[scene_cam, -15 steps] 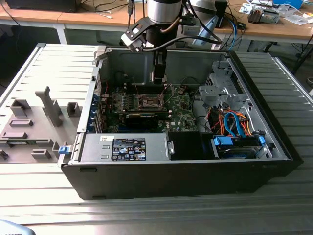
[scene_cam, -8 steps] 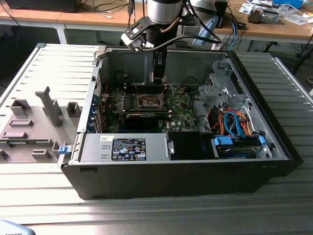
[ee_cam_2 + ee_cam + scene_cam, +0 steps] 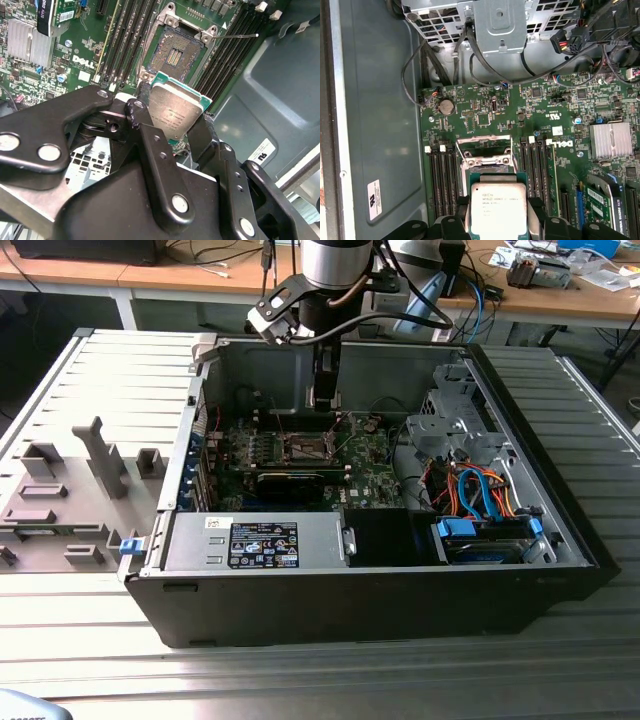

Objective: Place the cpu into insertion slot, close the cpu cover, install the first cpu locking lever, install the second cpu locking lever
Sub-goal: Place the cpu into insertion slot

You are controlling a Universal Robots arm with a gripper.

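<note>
My gripper (image 3: 172, 127) is shut on the cpu (image 3: 176, 111), a pale silver square chip on a green base, pinched at two opposite edges by the black fingers (image 3: 136, 114). In the first wrist view the cpu (image 3: 498, 206) hangs above the green board, overlapping the near edge of the insertion slot (image 3: 485, 161). The insertion slot (image 3: 175, 54) lies uncovered, its dark centre and contacts exposed. A grey metal frame, seemingly the cpu cover (image 3: 484, 142), stands lifted at the slot's far edge. A thin wire lever (image 3: 239, 36) sticks out beside the slot. In the exterior view the gripper (image 3: 325, 395) hovers inside the case over the slot (image 3: 305, 447).
Black memory slots (image 3: 442, 180) flank the socket on both sides. A finned heat sink (image 3: 612, 140), a long black card (image 3: 290, 483), the drive cage (image 3: 450, 420) with coloured cables (image 3: 480, 495) and the power supply (image 3: 262, 543) crowd the open case. The case wall (image 3: 375, 125) is close.
</note>
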